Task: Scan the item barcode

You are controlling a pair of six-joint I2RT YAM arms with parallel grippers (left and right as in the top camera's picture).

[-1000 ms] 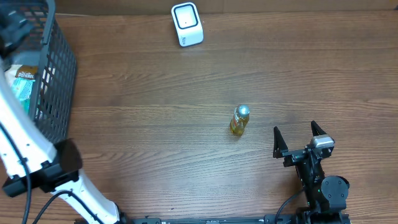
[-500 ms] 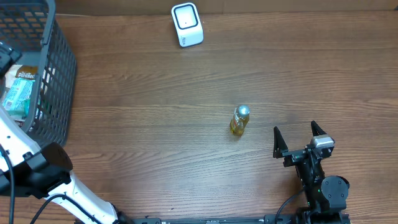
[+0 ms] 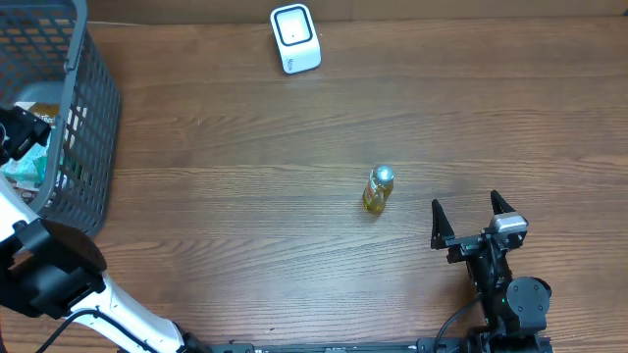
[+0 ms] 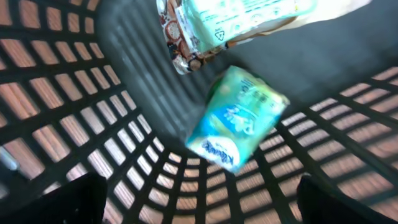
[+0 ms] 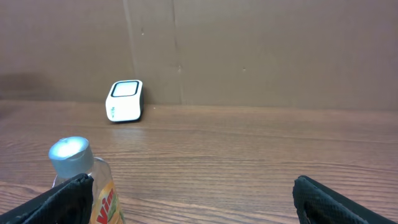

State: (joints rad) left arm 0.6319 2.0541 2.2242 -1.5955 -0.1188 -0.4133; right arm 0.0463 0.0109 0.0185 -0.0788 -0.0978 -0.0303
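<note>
Overhead: white boxy barcode scanner (image 3: 294,37) at 12 o'clock on the brown wooden counter (image 3: 245,137). Small yellow bottle with a silver cap (image 3: 378,190) upright just right of centre, well apart from the scanner. Grey plastic lattice basket (image 3: 93,118) at 9 o'clock, with the white-and-black left arm (image 3: 49,275) reaching up from 7 o'clock into it. Right gripper (image 3: 465,202) at 5 o'clock, spread wide and empty, near the bottle but not touching it.

Left wrist: looking down inside the basket. Green soft tissue pack (image 4: 236,118) lying tilted on the basket floor near centre. Pale printed packet with a brown patterned edge (image 4: 230,15) at 12 o'clock, just beside the pack. Left gripper (image 4: 200,199) spread fully, dark fingertips at 7 and 5 o'clock, holding nothing, the pack apart from both.

Right wrist: bottle (image 5: 78,171) at 8 o'clock, just by the left fingertip. Scanner (image 5: 126,99) at 10 o'clock, close to the brown cardboard wall (image 5: 249,50). Gripper spread wide, nothing between the fingertips.
</note>
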